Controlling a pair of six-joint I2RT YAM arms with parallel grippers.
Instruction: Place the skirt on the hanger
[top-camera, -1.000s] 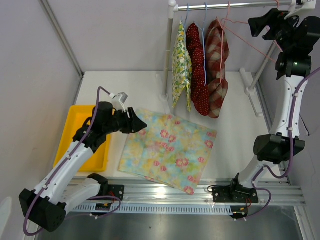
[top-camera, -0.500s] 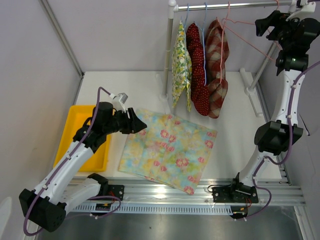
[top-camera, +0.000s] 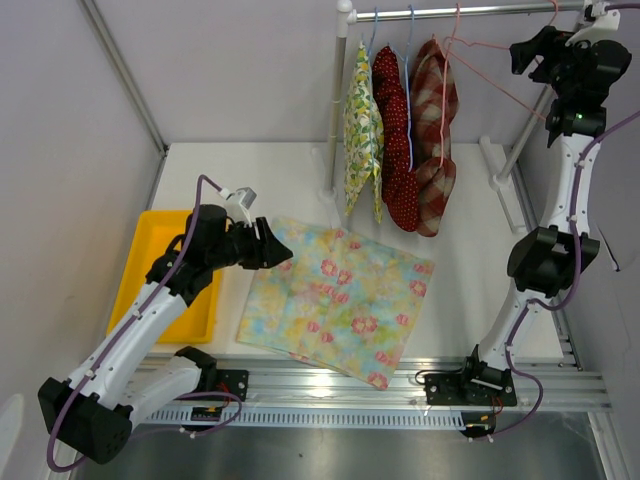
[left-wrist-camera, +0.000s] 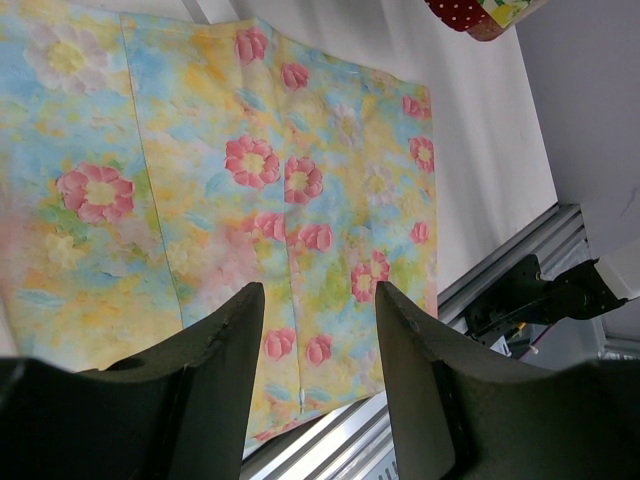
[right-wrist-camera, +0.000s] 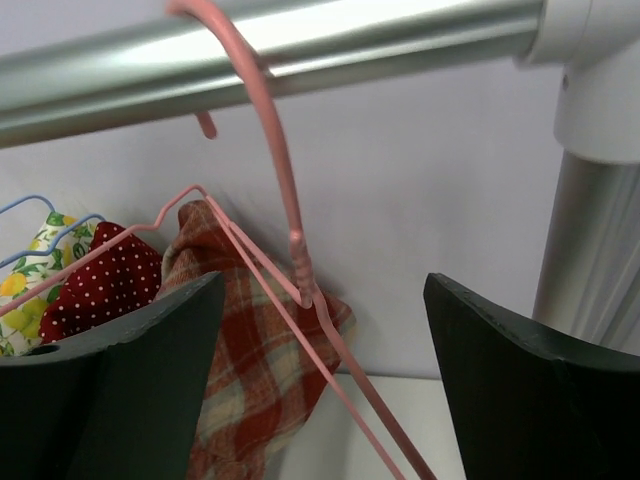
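The floral skirt lies flat on the white table; it fills the left wrist view. My left gripper hovers open and empty over the skirt's upper left corner. An empty pink hanger hangs on the metal rail at the top right. My right gripper is raised beside that hanger, open and empty. In the right wrist view the hanger's hook and neck hang between the two open fingers, touching neither.
Three garments hang on the rail: a yellow floral one, a red dotted one and a red plaid one. A yellow bin sits at the left. The rack's upright post stands behind the skirt.
My right gripper has come down and shifted slightly right, closer to the rail and the pink hanger's hook. The left arm and the skirt have not moved.
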